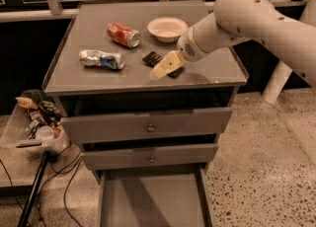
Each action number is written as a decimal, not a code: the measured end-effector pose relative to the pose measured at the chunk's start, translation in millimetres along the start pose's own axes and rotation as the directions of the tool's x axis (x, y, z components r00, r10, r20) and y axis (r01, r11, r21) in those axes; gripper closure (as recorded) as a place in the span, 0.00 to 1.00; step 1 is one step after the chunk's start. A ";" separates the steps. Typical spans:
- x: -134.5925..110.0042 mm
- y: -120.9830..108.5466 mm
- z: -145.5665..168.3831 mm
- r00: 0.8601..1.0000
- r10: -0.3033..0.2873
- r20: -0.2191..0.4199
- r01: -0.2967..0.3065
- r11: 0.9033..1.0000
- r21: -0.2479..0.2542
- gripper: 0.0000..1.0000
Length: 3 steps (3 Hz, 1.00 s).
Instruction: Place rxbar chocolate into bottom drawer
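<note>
The rxbar chocolate point(152, 58), a small flat black wrapper, lies on the grey cabinet top point(98, 80) right of centre, partly covered by my gripper. My gripper point(164, 66) with cream fingers reaches in from the right on the white arm point(247, 21) and hangs just over the bar's near end. The bottom drawer point(150, 199) is pulled out at the cabinet's foot, a wide grey tray with a bare floor.
A red soda can point(123, 34) and a crushed silver-blue can point(101, 59) lie on the top left of the bar. A white bowl point(167, 28) stands behind it. Two upper drawers point(148, 127) are shut. A bin of clutter point(37, 122) and cables sit at the left.
</note>
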<state>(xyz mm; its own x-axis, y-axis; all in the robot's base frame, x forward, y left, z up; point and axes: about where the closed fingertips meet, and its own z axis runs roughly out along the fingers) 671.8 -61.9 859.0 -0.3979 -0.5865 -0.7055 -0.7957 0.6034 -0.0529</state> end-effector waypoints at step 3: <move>6.1 -29.4 14.3 1.000 0.024 0.013 -0.024 0.997 0.071 0.00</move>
<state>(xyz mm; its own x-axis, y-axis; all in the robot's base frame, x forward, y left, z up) 699.4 -75.5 846.1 -0.4103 -0.5648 -0.7159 -0.7513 0.6544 -0.0857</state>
